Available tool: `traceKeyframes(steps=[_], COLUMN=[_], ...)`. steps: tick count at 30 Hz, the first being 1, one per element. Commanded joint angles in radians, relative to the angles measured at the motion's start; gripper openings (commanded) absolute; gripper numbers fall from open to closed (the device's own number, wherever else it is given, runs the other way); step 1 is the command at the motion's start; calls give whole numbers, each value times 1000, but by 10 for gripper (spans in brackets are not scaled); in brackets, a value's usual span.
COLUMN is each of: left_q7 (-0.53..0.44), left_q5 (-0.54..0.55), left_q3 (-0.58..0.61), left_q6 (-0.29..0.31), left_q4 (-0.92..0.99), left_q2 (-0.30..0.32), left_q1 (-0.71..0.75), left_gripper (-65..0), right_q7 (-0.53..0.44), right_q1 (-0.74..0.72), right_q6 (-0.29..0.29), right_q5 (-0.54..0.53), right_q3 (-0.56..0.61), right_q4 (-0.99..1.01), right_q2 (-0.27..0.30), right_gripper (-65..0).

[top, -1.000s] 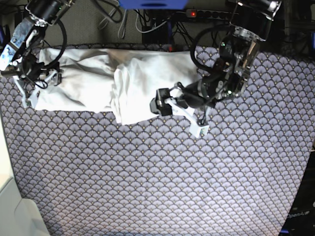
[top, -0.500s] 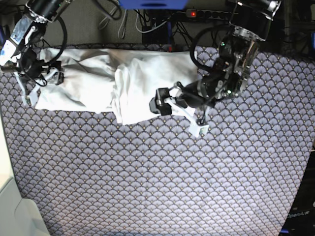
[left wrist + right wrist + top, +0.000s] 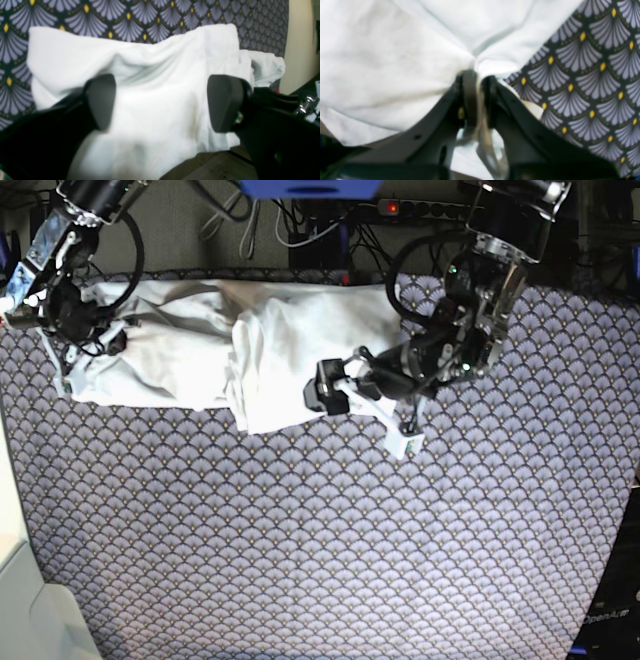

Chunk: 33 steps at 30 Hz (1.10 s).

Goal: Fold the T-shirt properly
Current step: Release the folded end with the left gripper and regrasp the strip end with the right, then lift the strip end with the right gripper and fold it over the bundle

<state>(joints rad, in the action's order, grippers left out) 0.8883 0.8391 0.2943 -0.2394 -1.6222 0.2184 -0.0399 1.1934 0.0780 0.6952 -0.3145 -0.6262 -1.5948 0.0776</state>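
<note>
The white T-shirt (image 3: 200,350) lies bunched in a long strip across the back of the table, with a thicker fold near its middle. My right gripper (image 3: 66,370) is at the shirt's left end. In the right wrist view the right gripper (image 3: 480,95) is shut on a pinched fold of the T-shirt (image 3: 395,62). My left gripper (image 3: 365,420) is at the shirt's right front edge. In the left wrist view the left gripper (image 3: 162,102) is open, its two black pads spread wide, and the T-shirt (image 3: 160,82) lies just beyond and under them.
A purple-grey scallop-patterned cloth (image 3: 330,550) covers the table. Cables and a power strip (image 3: 420,208) run along the back edge. A cream-coloured surface (image 3: 20,600) stands at the front left corner.
My right gripper has moved a little to the right and closed on the shirt. The left arm has not moved.
</note>
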Motion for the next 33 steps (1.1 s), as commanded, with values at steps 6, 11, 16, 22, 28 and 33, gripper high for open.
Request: traceKeyframes(steps=[6, 11, 16, 22, 28, 33], left_q7=[-11, -11, -10, -10, -10, -10], left_q5=[16, 16, 16, 16, 15, 15], left_q3=[-11, -13, -47, -237, -356, -358], left_q6=[7, 7, 4, 7, 7, 7], left_q4=[-43, -125, -154, -172, -166, -166], left_q2=[3, 6, 6, 9, 66, 106], left_q1=[-15, -13, -7, 87, 159, 196], left_gripper=[-102, -102, -99, -98, -98, -98], right_q7=[26, 26, 26, 24, 19, 19], right_q1=[16, 44, 69, 115, 125, 125], right_q6=[3, 3, 3, 3, 3, 3], right_q5=[19, 19, 19, 19, 18, -140], right_q3=[9, 10, 47, 141, 202, 228], right_q4=[-128, -253, -325, -401, -404, -418], right_q2=[-5, -26, -34, -37, -57, -45], right_gripper=[-650, -650, -650, -650, -650, -650])
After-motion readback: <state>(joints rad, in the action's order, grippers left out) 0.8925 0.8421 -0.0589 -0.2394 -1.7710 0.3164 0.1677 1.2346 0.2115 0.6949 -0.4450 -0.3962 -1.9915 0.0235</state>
